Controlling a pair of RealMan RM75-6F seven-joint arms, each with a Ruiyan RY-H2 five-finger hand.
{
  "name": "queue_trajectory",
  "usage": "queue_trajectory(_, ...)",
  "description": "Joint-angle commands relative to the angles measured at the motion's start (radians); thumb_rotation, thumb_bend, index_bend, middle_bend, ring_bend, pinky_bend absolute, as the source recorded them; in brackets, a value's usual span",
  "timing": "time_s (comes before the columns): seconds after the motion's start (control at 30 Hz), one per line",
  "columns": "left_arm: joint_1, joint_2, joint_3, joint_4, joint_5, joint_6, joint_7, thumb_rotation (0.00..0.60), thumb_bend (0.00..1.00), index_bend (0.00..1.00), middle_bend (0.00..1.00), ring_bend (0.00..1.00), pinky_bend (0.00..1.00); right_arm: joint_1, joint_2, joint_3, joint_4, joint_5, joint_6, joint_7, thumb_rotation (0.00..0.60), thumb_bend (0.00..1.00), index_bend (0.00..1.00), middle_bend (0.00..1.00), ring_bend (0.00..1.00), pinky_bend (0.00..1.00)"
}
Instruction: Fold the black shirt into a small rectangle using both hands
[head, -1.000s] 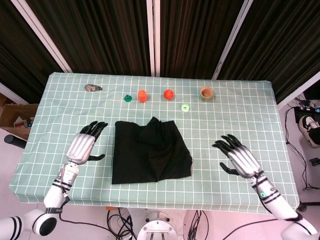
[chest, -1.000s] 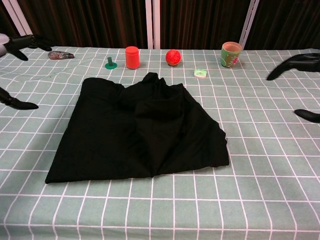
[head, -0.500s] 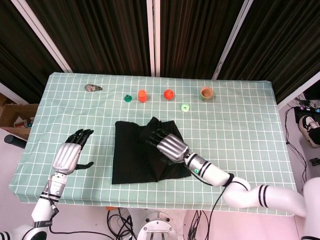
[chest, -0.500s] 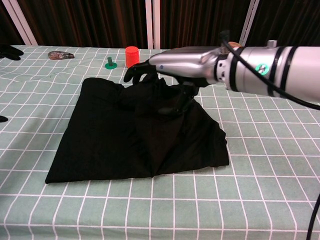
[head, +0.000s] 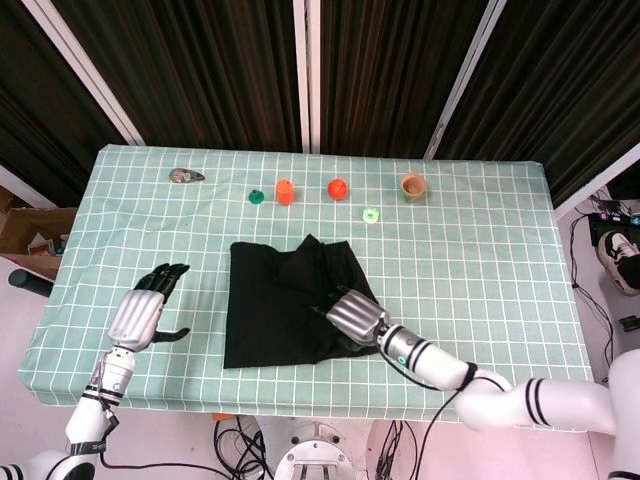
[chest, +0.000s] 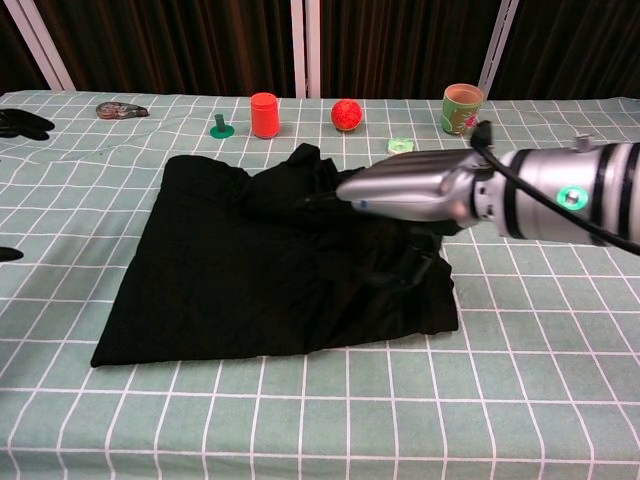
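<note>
The black shirt (head: 290, 300) (chest: 230, 265) lies rumpled and partly folded in the middle of the green checked table (head: 480, 270). My right hand (head: 352, 312) (chest: 410, 195) rests over the shirt's right part. Its dark fingers stretch left across the cloth and blend into it, and the thumb points down near the shirt's right edge. No fold of cloth shows pinched in it. My left hand (head: 140, 315) hovers left of the shirt, apart from it, fingers spread and holding nothing. In the chest view only the left hand's fingertips (chest: 20, 122) show at the left border.
Along the far side of the table stand a grey object (head: 186, 176), a green peg (head: 256, 196), a red cup (head: 284, 190), a red ball (head: 337, 188), a green ring (head: 371, 214) and an orange-rimmed cup (head: 412, 186). The table's front edge runs close behind both hands.
My right hand swung in from the right side of the table onto the shirt, then drew back toward its right front edge. The left hand moved slightly toward the table's front edge and left.
</note>
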Motion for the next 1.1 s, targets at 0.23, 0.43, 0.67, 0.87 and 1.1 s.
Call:
queue_trajectory(0.23,-0.011,-0.024,-0.016,0.003,0.006,-0.030,0.012,0.600,0.00,0.10,0.10,0.07,0.19,-0.148,0.099,-0.162,-0.013,-0.139,0.134,0.031,0.600,0.37,0.09,0.33,0.17,0.14)
queue_trajectory(0.43,-0.011,-0.021,-0.019,0.000,0.002,-0.044,0.017,0.600,0.00,0.10,0.10,0.07,0.19,-0.173,0.100,-0.148,0.007,-0.180,0.184,0.099,0.600,0.37,0.09,0.31,0.17,0.15)
queue_trajectory(0.67,0.007,-0.015,-0.022,0.007,0.011,-0.024,-0.008,0.600,0.00,0.10,0.10,0.07,0.19,-0.152,0.137,-0.020,0.020,-0.222,0.272,0.271,0.600,0.37,0.15,0.32,0.17,0.16)
queue_trajectory(0.87,0.018,-0.022,-0.021,0.016,0.017,-0.019,-0.024,0.600,0.00,0.10,0.10,0.07,0.19,-0.023,0.040,0.065,0.135,-0.101,0.121,0.184,0.600,0.39,0.20,0.26,0.15,0.16)
queue_trajectory(1.1,0.036,-0.018,-0.019,0.033,0.006,-0.020,-0.048,0.600,0.00,0.10,0.10,0.07,0.19,0.054,-0.112,0.051,0.303,-0.060,0.107,-0.064,0.600,0.39,0.24,0.11,0.00,0.01)
